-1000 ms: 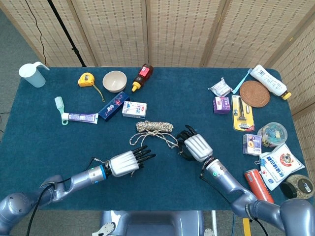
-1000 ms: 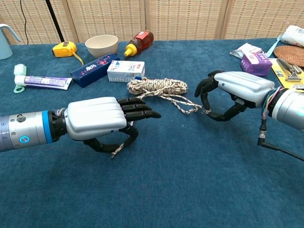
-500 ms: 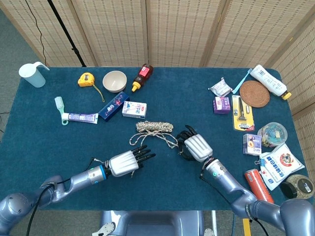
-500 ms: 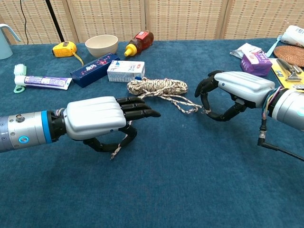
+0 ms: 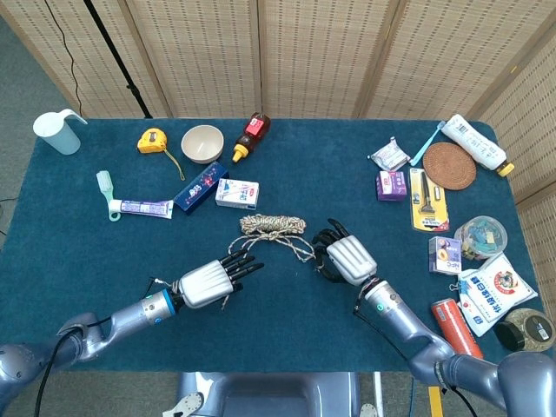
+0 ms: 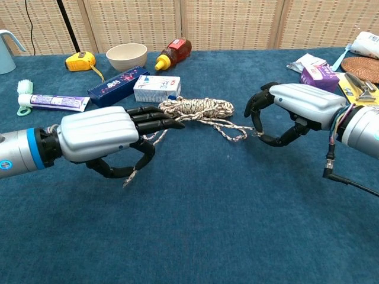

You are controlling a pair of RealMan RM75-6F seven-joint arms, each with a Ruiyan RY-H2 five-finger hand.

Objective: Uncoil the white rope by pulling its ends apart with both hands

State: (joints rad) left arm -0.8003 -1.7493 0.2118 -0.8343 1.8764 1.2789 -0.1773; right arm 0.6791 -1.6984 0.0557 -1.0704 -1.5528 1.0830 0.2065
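The white rope [image 5: 274, 224] lies as a small coiled bundle [image 6: 198, 107] in the middle of the blue table. One strand runs from it to my left hand [image 5: 208, 282], which sits front-left of the coil. That hand [image 6: 100, 136] pinches the strand between thumb and fingers, and the frayed rope end [image 6: 128, 178] pokes out below it. Another strand [image 6: 234, 130] leads right to my right hand [image 5: 347, 259]. In the chest view the right hand [image 6: 296, 106] has its fingers curled around that end, just right of the coil.
Behind the coil lie a white box [image 5: 237, 193], a blue box [image 5: 200, 188] and a toothpaste tube [image 5: 139, 208]. A bowl [image 5: 202, 142] and sauce bottle [image 5: 249, 136] stand further back. A purple packet [image 5: 391, 185], razor pack [image 5: 427, 200] and red can [image 5: 456, 327] crowd the right side.
My left hand has moved left and a little up, carrying its rope end along. The right hand has barely shifted and keeps its hold.
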